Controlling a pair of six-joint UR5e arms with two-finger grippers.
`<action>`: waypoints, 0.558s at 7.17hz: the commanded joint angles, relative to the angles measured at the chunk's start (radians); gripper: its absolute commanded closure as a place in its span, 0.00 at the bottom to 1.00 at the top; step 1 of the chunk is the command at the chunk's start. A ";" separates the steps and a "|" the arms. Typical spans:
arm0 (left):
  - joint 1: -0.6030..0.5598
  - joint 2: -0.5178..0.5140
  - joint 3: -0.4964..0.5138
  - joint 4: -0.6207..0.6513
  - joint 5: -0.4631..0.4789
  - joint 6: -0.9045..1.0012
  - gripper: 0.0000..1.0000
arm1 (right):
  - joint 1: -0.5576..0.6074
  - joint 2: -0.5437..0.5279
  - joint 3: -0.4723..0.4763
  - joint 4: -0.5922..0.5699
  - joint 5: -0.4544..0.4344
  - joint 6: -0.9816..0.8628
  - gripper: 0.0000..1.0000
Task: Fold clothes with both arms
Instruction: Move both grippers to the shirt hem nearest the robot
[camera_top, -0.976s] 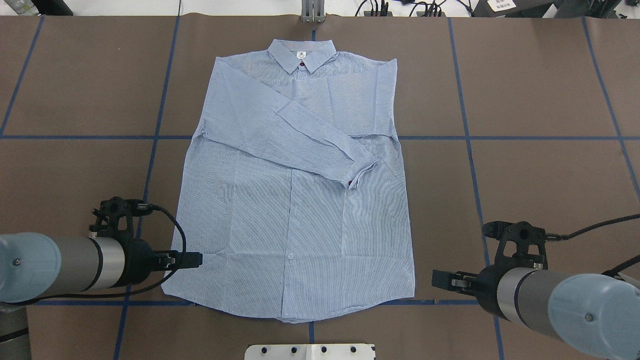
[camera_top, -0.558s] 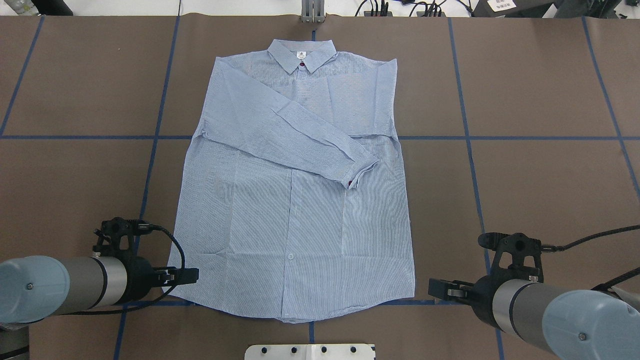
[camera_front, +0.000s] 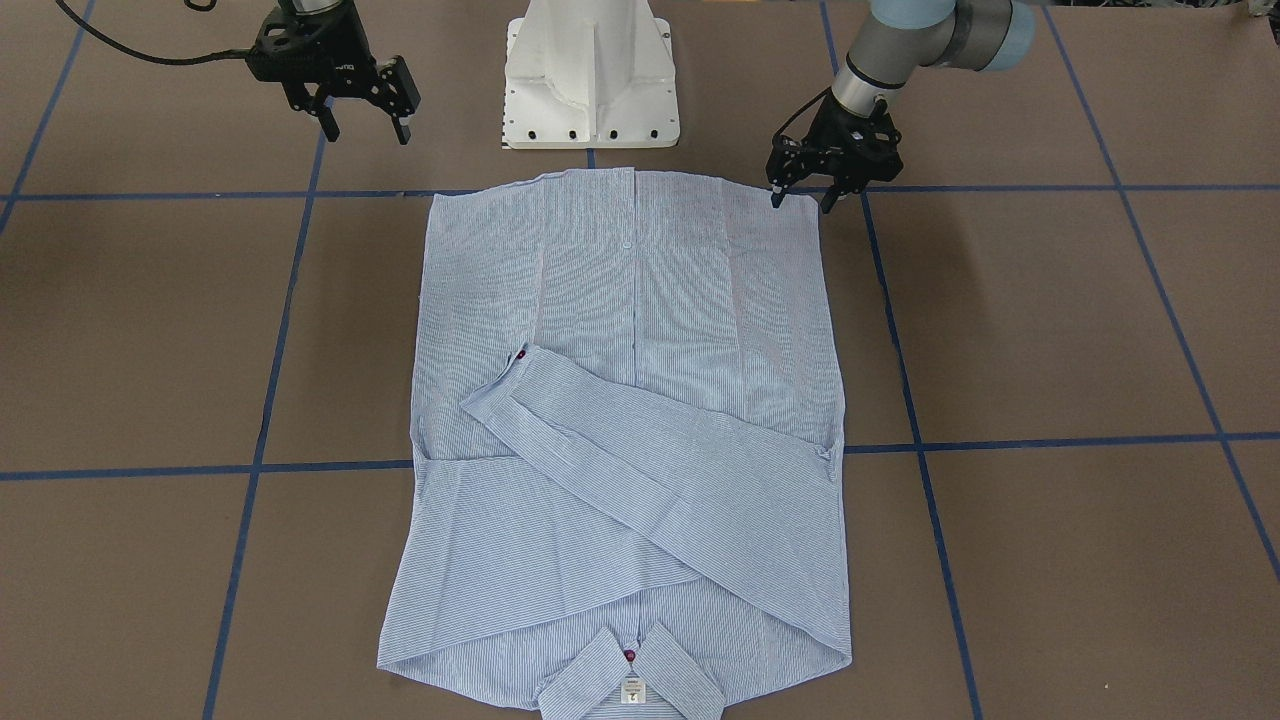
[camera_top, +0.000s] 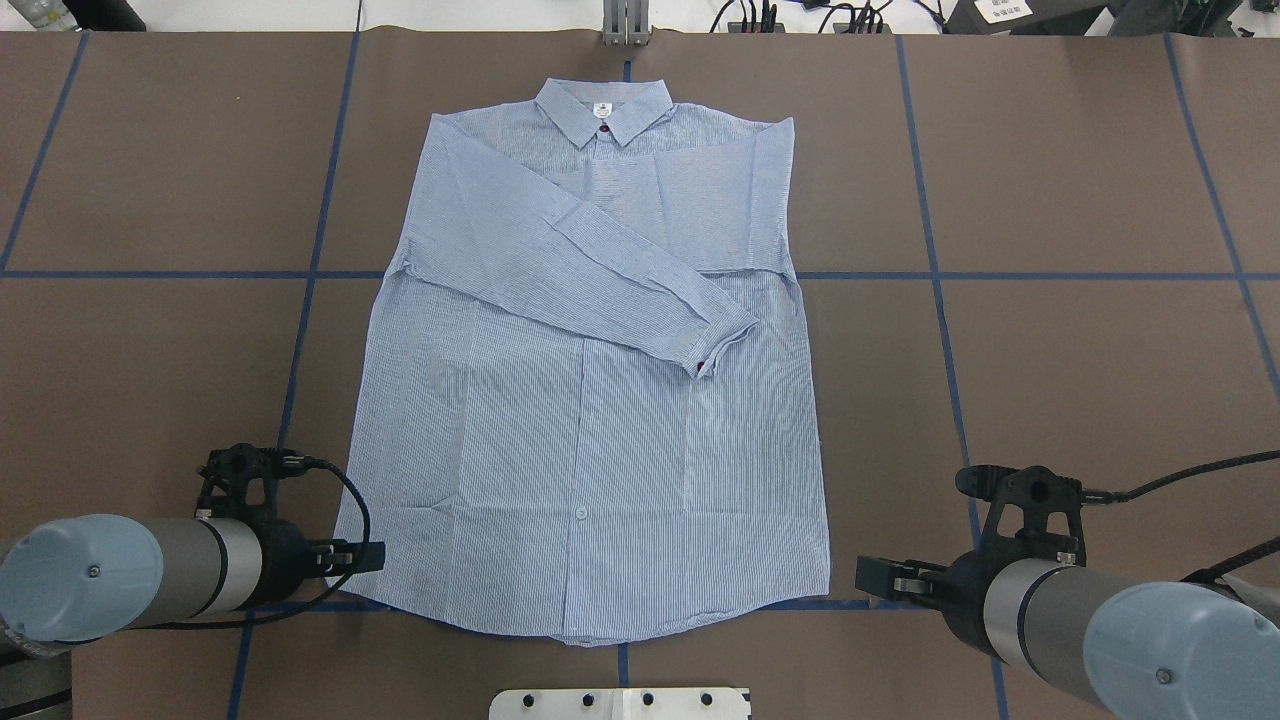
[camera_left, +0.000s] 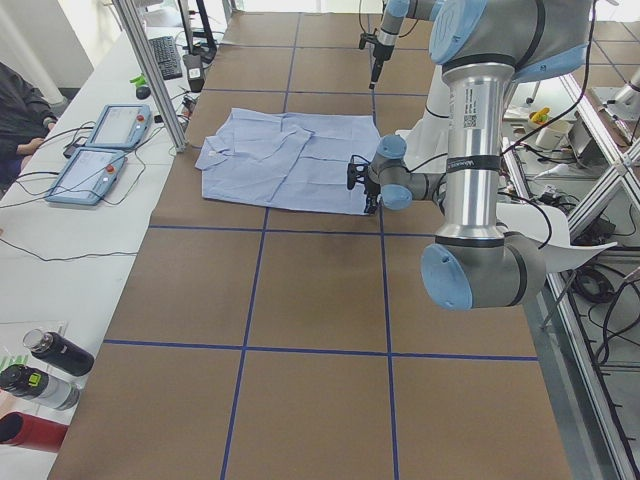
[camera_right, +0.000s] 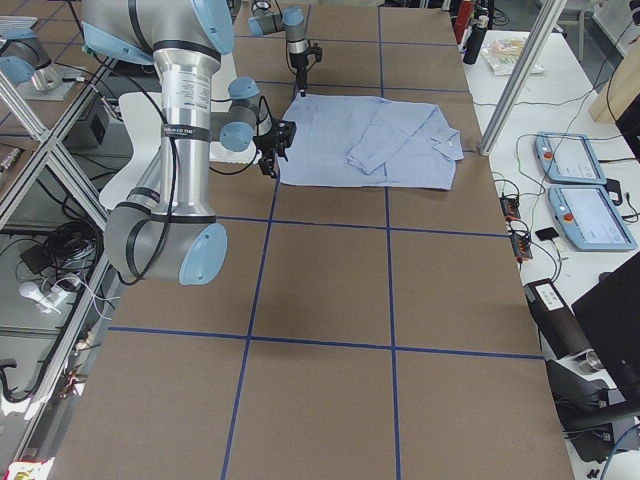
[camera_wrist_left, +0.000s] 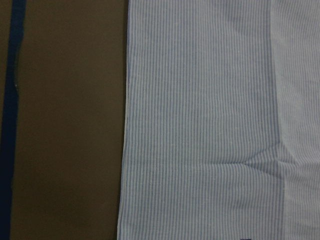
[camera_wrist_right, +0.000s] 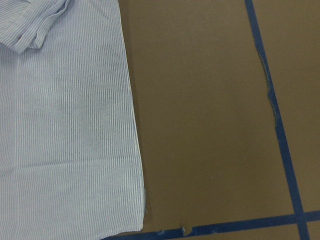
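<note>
Blue striped shirt (camera_top: 600, 450): flat on brown table (camera_top: 1080, 180), collar away from robot, one sleeve across chest.
Left gripper (camera_front: 800, 203): jaws apart, down at a hem corner.
Right gripper (camera_front: 367, 130): jaws wide, near opposite corner, off the cloth.

shirt (camera_top: 590, 400): flat on table (camera_top: 1050, 180), centre; collar (camera_top: 603, 108) at far end, hem at near end, toward robot.
sleeve (camera_top: 600, 270): folded across chest, shoulder at left, cuff right of centre.
left hand (camera_top: 372, 557): at hem's left corner, over shirt edge.
right hand (camera_top: 868, 578): near hem's right corner, apart from shirt.
pedestal base (camera_front: 590, 70): behind hem, between arms.
</note>
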 joint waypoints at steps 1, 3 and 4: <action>0.000 0.002 0.006 0.008 -0.004 -0.001 0.40 | 0.001 0.000 0.000 0.000 -0.002 0.000 0.00; 0.000 -0.001 0.005 0.040 -0.004 -0.008 0.41 | 0.001 -0.002 0.000 0.000 -0.002 0.000 0.00; 0.000 -0.004 0.003 0.053 -0.004 -0.008 0.43 | 0.001 -0.002 0.000 0.000 -0.004 0.000 0.00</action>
